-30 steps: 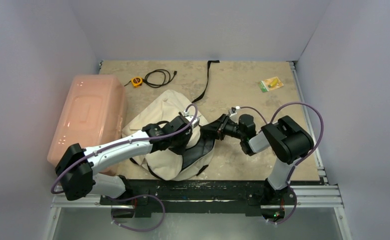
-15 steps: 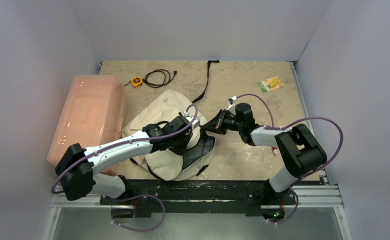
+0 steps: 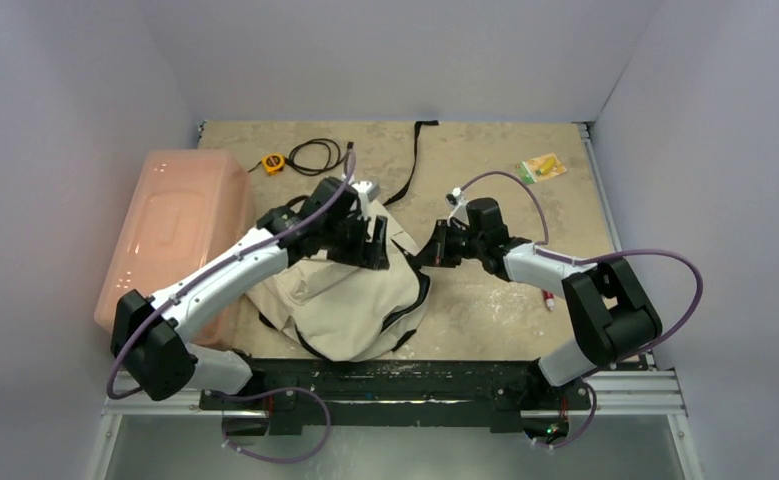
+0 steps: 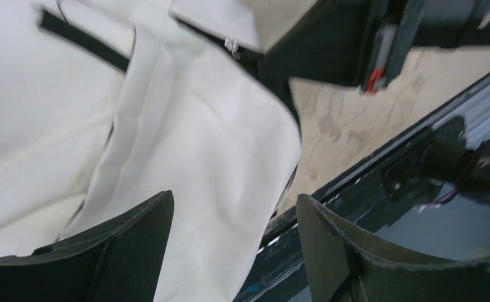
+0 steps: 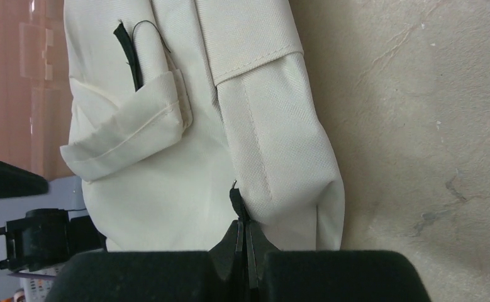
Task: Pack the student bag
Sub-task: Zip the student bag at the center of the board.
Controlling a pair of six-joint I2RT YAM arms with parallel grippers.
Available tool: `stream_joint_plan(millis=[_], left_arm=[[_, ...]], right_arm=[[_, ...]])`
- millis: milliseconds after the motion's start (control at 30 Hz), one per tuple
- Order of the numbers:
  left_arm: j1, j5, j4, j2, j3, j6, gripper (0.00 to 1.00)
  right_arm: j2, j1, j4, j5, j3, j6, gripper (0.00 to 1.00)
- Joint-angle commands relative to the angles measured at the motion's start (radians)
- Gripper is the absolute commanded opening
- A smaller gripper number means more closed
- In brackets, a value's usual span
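The beige student bag (image 3: 345, 300) lies flat near the table's front edge, between the two arms. My left gripper (image 3: 375, 245) hangs open over its far upper part. In the left wrist view its fingers (image 4: 233, 204) stand wide apart above the pale cloth (image 4: 185, 145) and hold nothing. My right gripper (image 3: 427, 255) sits at the bag's right edge. In the right wrist view it is shut (image 5: 243, 229) on a thin black zipper tab (image 5: 236, 201) sticking out of the bag (image 5: 167, 170).
A pink plastic bin (image 3: 175, 235) stands against the bag's left side. At the back lie a yellow tape measure (image 3: 274, 162), a coiled black cable (image 3: 320, 155), a black strap (image 3: 410, 165) and a yellow-green packet (image 3: 542, 166).
The left gripper opened, let go of the bag and moved up and toward the back. The right gripper closed on the black tab while its arm stretched out flatter.
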Motion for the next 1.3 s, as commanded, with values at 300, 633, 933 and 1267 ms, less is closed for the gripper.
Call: stream_joint_plan(millis=[300,633,933,1267], left_arm=[[0.079,-0.07,0.086,0.429,0.39,-0.149,0.74],[0.229,-0.018,0.258,0.66,0.384,-0.244,0.61],[0.278,0.039,0.312,0.709,0.4,-0.233,0.61],[0.273,0.233,0.243,0.456,0.418,-0.138,0.73]], right_arm=[[-0.036,-0.003,-0.037,-0.013,0.04,-0.11,0.0],[-0.166,0.057,-0.085,0.101,-0.109,-0.085,0.0],[-0.587,0.223,-0.124,0.15,-0.389,0.137,0.0],[-0.705,0.373,-0.108,0.185,-0.363,0.154,0.0]])
